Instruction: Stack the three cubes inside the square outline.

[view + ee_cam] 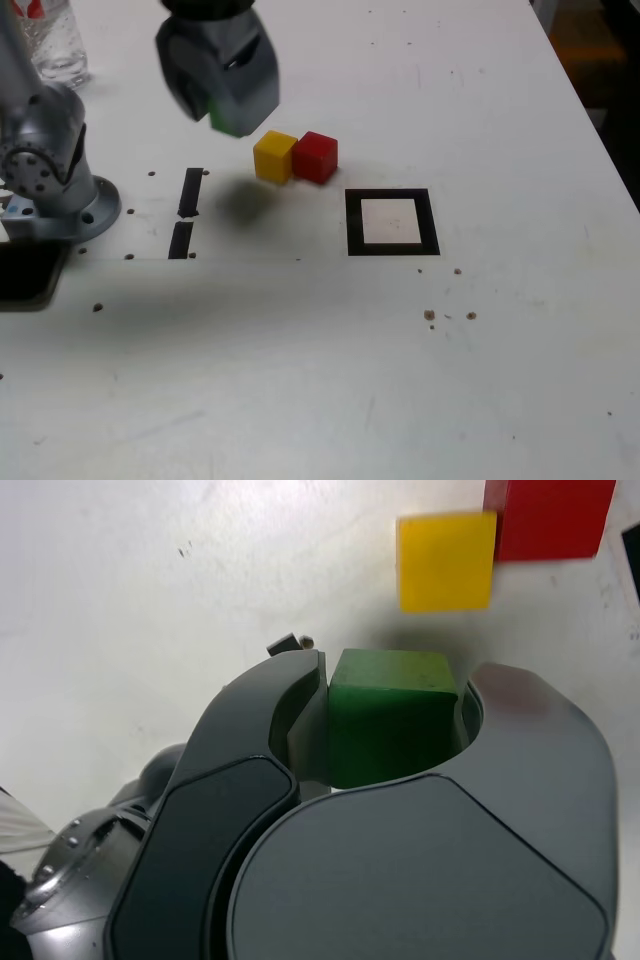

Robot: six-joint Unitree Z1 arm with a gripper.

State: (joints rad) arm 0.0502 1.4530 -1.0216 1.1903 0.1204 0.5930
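The green cube (392, 720) is being gripped between the jaws, one on each side of it, and is being held above the worktop (520, 330), with its shadow being cast beneath. The yellow cube (275, 157) and the red cube (316, 157) are being left side by side on the worktop, touching or nearly so, while the square outline (432, 222) is being kept bare, to the red cube's right and slightly nearer in the exterior view

As for handling, the cubes are being judged light and stiff, with smooth faces that might slip or twist if pinched off-centre; little fragility is being suggested. A hold on two opposite faces, near mid-height, is being favoured, and for the yellow and red cubes the pair of faces not pressed against the neighbour is being advised

The arm (45, 150) is being reached out from the exterior view's left, with the gripper (222, 112) being pointed downward at a slant and being carried short of the outline, so a move toward the exterior view's right is being called for
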